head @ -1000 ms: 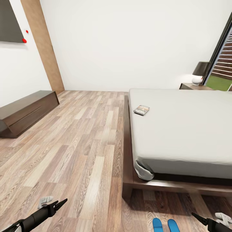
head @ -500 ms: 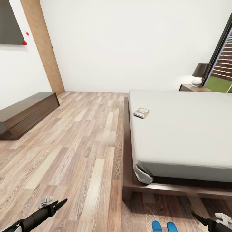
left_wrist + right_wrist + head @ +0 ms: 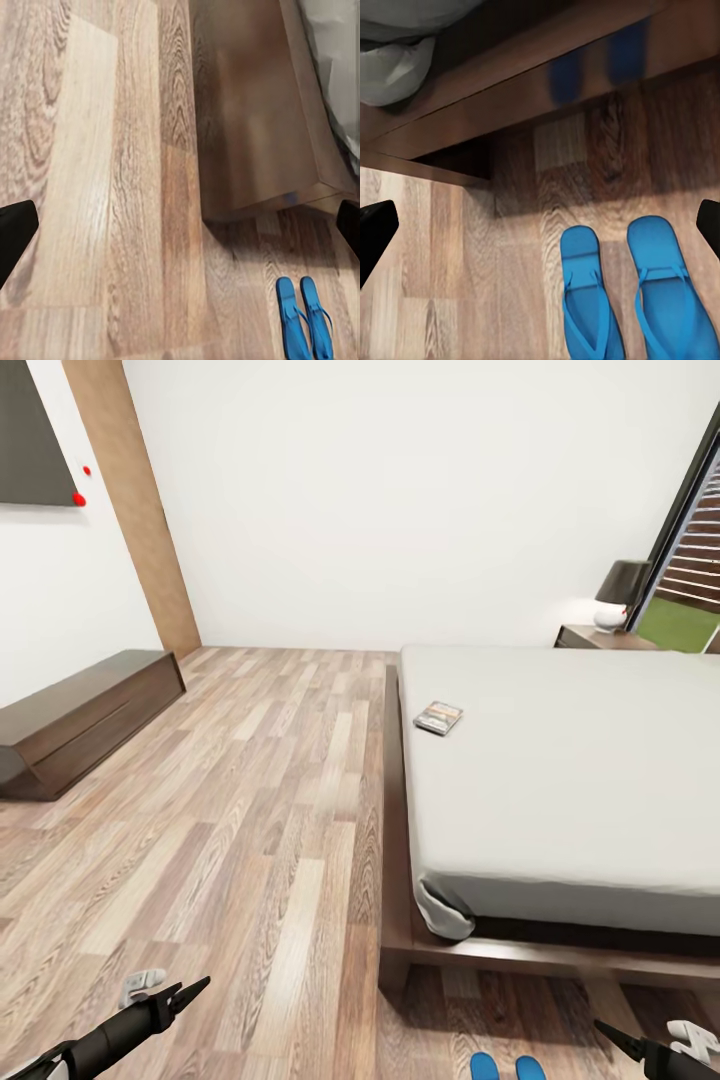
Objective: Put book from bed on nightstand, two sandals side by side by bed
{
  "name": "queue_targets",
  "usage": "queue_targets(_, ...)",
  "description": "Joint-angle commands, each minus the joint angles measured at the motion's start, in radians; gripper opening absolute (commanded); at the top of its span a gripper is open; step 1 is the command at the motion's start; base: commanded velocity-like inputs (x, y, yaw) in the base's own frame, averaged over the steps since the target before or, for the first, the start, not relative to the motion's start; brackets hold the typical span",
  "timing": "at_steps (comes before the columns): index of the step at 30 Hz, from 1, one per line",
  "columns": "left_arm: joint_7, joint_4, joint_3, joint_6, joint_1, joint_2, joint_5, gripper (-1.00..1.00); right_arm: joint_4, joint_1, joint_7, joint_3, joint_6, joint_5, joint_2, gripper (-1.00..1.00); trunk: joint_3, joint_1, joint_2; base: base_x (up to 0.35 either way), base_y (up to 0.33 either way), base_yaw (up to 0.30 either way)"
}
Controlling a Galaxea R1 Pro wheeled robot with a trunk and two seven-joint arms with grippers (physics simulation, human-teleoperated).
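Right wrist view: sandals (image 3: 630, 292) below open pincer (image 3: 540, 225)

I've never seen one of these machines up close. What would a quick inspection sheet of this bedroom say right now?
Surface: light wood-plank floor.
Job's things: small dark paperback book lies on the pale grey mattress of the dark-framed bed; two bright blue sandals lie side by side on the floor at the bed's foot; dark brown nightstand stands beyond the bed.
Clutter: nothing seen.
Grippers: left pincer and right pincer both empty, open.
Cables: nothing seen.
Surroundings: white walls, long dark low bench, lamp, window.
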Motion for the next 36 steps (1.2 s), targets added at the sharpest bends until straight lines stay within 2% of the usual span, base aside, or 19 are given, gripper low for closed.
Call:
queue_targets(1,-0.003,0.001,-0.001,-0.002,-0.001,0.000,0.004,1.00,0.001,-0.001,0.004,-0.007,0.002,0.005,0.000,1.00,0.002,-0.004,0.007,0.000,0.000,0.000)
queue_targets(3,-0.003,0.001,-0.002,-0.002,-0.001,-0.001,0.004,1.00,0.001,-0.001,0.004,-0.007,0.002,0.005,0.000,1.00,0.009,-0.012,0.021,0.000,0.000,0.000)
queue_targets(15,-0.004,0.001,-0.001,-0.002,-0.001,-0.003,0.004,1.00,0.001,-0.001,0.003,-0.007,0.002,0.005,0.006,1.00,0.009,-0.012,0.021,0.000,0.000,0.031)
queue_targets(36,-0.003,0.001,-0.001,-0.002,-0.001,-0.003,0.004,1.00,0.001,-0.001,0.002,-0.007,-0.003,0.005,0.011,1.00,0.009,-0.012,0.021,0.000,0.000,0.273)
